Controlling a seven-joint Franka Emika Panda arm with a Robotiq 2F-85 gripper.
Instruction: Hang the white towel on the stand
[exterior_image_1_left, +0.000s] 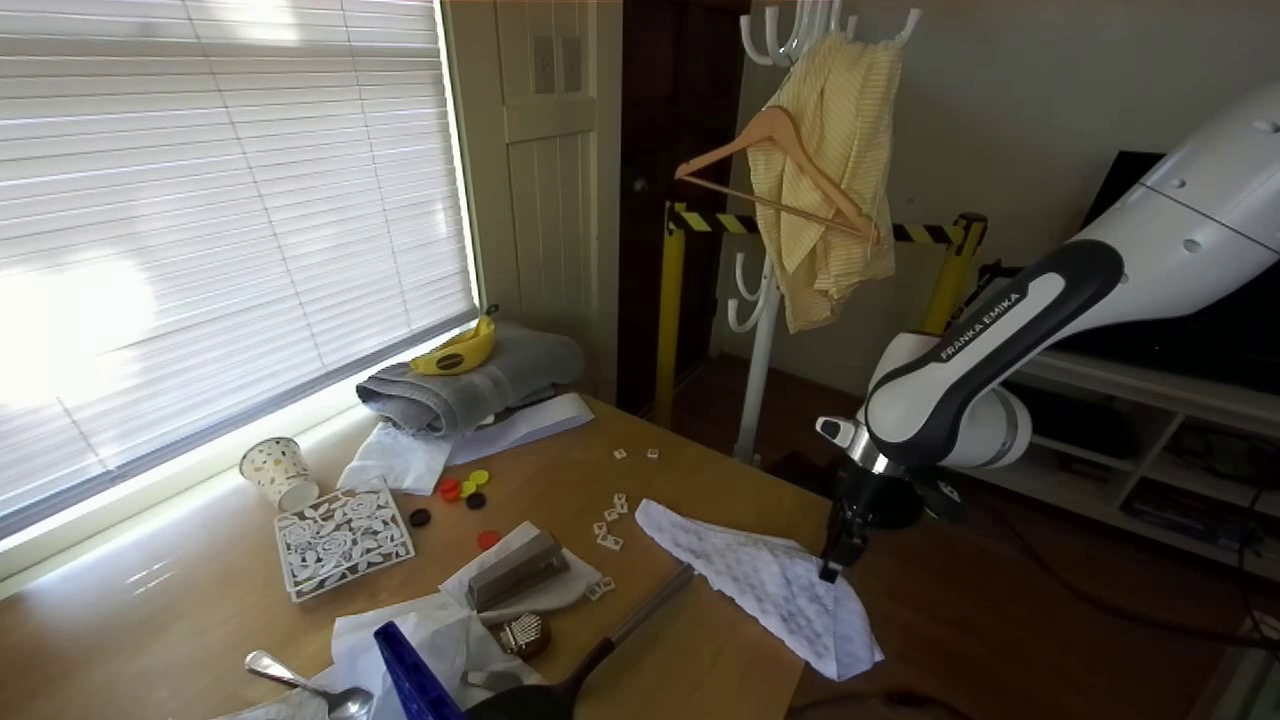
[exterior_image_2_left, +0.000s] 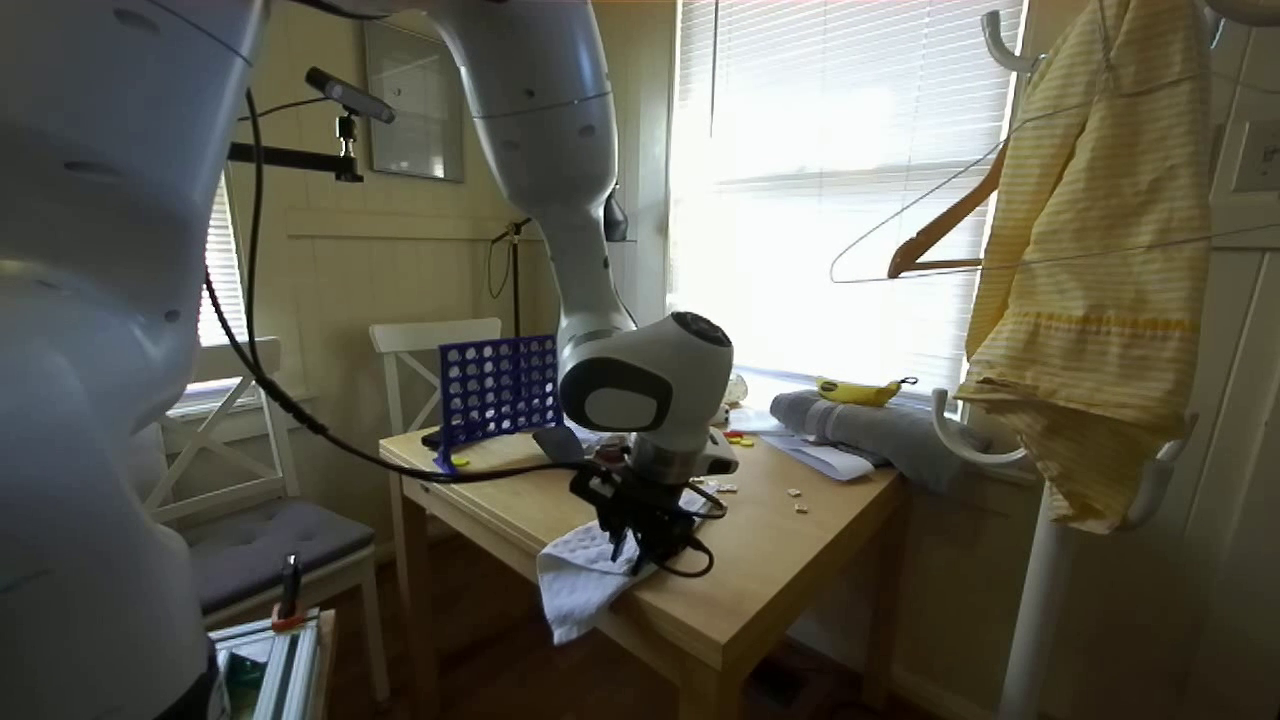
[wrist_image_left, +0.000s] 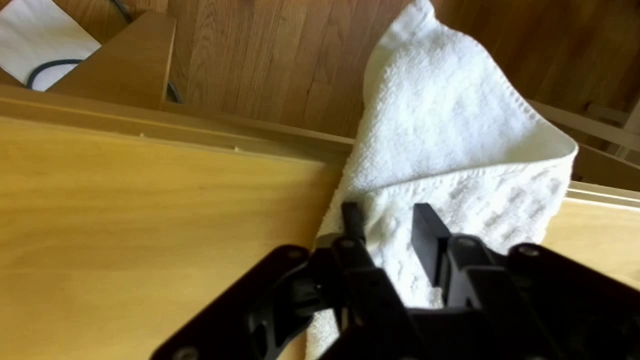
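The white towel lies on a corner area of the table, and part of it hangs over the edge. It also shows in an exterior view and in the wrist view, where its end is folded over. My gripper is right over the towel, its fingers apart with towel surface visible between them. The gripper also shows in both exterior views, low at the towel. Whether the fingertips touch the cloth I cannot tell. The white stand with curved hooks is beyond the table; it also shows in an exterior view.
A yellow striped cloth and a wooden hanger hang on the stand. The table bears a pan, a blue game rack, a grey towel, a cup and small tiles. Yellow barrier posts stand behind.
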